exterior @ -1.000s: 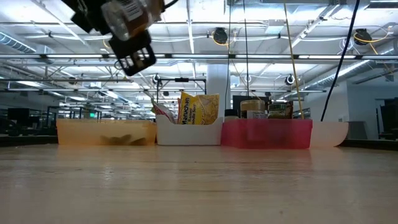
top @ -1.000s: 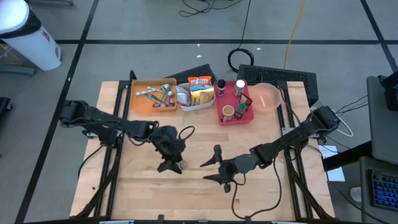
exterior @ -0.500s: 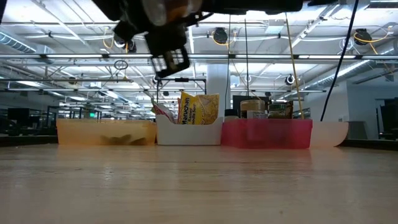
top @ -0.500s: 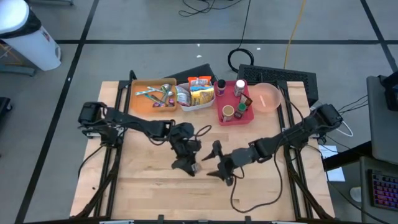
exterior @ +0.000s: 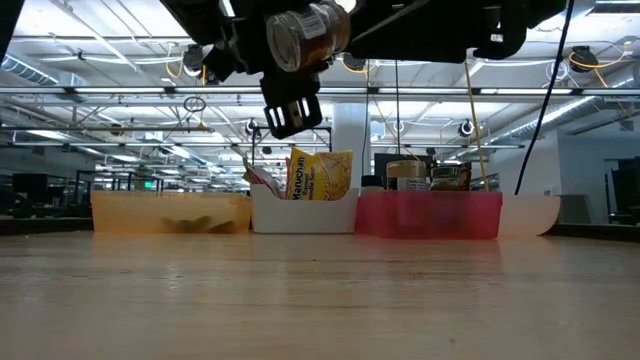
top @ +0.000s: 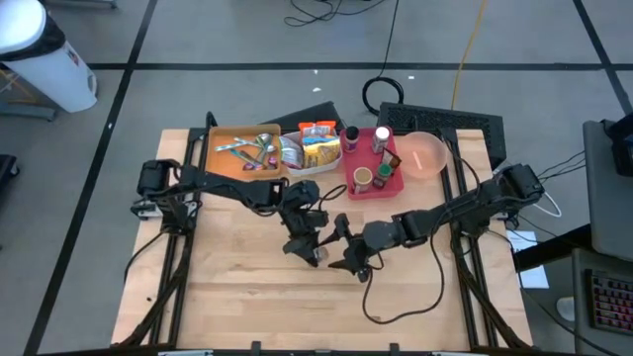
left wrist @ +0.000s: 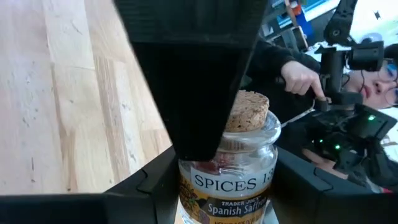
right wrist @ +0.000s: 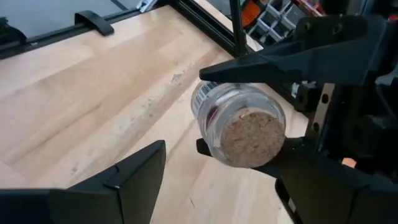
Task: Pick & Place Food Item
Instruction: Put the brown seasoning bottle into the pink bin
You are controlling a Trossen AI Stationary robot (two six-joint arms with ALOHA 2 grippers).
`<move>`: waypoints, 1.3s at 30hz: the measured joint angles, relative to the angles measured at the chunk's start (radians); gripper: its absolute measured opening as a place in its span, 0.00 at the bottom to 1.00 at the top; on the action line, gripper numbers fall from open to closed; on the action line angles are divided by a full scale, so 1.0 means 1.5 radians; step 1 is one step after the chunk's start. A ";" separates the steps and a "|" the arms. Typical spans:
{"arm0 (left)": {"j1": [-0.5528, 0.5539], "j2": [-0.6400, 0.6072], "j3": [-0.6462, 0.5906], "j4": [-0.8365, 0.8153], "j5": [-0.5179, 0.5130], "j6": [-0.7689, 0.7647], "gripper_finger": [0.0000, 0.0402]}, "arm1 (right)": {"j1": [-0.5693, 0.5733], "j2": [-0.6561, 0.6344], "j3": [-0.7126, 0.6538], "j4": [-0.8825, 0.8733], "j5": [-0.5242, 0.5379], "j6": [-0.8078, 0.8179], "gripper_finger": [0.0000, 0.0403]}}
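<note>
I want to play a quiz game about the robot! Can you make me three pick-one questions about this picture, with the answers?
1. Where is the little spice jar?
A. In the red bin
B. Held up over the table by the left hand
C. Lying flat on the table

2. What colour is the bin holding the bottles?
A. Red
B. Blue
C. Green

3. What is the right hand doing?
A. Squeezing the jar
B. Open, facing the jar's cork
C. Holding a bag

Answers:
1 B, the left hand's fingers clamp the jar, and the low view shows it above the wood.
2 A, the high view shows a red bin.
3 B, its fingers stand spread with the jar between and beyond them.
</note>
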 joint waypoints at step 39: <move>0.019 0.017 -0.001 0.023 -0.004 0.024 0.50 | -0.019 0.000 0.000 0.032 -0.043 0.000 0.67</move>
